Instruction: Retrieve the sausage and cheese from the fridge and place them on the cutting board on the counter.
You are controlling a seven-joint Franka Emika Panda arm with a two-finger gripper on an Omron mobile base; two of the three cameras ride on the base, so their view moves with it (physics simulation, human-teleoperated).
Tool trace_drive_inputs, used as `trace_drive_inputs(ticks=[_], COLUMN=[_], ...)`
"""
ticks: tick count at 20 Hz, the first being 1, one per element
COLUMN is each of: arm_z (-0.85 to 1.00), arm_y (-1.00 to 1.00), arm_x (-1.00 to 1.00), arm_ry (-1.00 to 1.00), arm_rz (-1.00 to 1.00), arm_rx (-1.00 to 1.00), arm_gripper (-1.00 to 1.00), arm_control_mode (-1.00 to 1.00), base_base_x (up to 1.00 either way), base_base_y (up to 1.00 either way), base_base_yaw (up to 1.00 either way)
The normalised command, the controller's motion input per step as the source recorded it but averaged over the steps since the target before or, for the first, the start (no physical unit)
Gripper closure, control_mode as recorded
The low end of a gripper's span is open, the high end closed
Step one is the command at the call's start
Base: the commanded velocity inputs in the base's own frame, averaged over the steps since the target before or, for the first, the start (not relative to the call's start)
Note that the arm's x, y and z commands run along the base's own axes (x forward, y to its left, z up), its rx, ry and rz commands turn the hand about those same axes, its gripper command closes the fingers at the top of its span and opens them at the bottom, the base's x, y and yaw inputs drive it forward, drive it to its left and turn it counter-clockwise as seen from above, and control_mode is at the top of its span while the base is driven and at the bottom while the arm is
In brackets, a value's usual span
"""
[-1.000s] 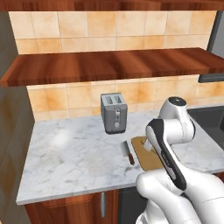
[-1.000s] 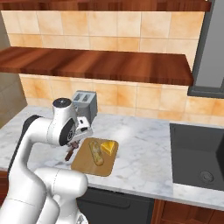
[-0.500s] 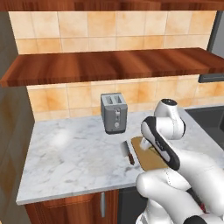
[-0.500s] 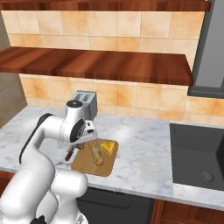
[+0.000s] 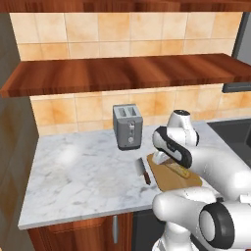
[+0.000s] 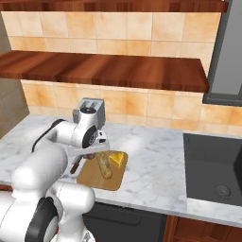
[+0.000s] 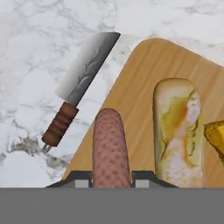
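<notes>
My gripper is shut on the sausage, a reddish-brown link sticking out between the fingertips over the near left part of the cutting board. Whether the sausage touches the board, I cannot tell. In the right base view the hand hangs low over the left end of the tan board. The yellow cheese wedge lies on the board's far right corner, and its edge shows in the hand view. The board rests on the marbled counter. The fridge is out of view.
A bread loaf lies on the board between sausage and cheese. A knife with a brown handle lies on the counter just left of the board. A grey toaster stands behind. A dark sink is at the right.
The hand has swung over and down to the board's left end, still holding the sausage. Bread, cheese and knife have stayed put.
</notes>
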Motion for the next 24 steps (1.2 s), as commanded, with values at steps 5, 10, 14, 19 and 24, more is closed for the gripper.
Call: trace_drive_inputs(ticks=[5, 10, 14, 19, 24], arm_z=[-0.37, -0.44, -0.38, -0.35, -0.09], arm_y=[0.00, 0.00, 0.00, 0.02, 0.00], arm_x=[0.19, 0.15, 0.00, -0.01, -0.04], arm_ry=[0.06, 0.00, 0.01, 0.03, 0.00], arm_rz=[-0.05, -0.01, 0.00, 0.00, -0.01], arm_rx=[0.00, 0.00, 0.00, 0.00, 0.00], arm_gripper=[1.00, 1.00, 1.00, -1.00, -1.00], arm_control_mode=[-1.00, -1.00, -1.00, -1.00, -1.00], base_base_x=[0.00, 0.00, 0.00, 0.00, 0.00], base_base_y=[0.00, 0.00, 0.00, 0.00, 0.00], base_base_yaw=[0.00, 0.00, 0.00, 0.00, 0.00])
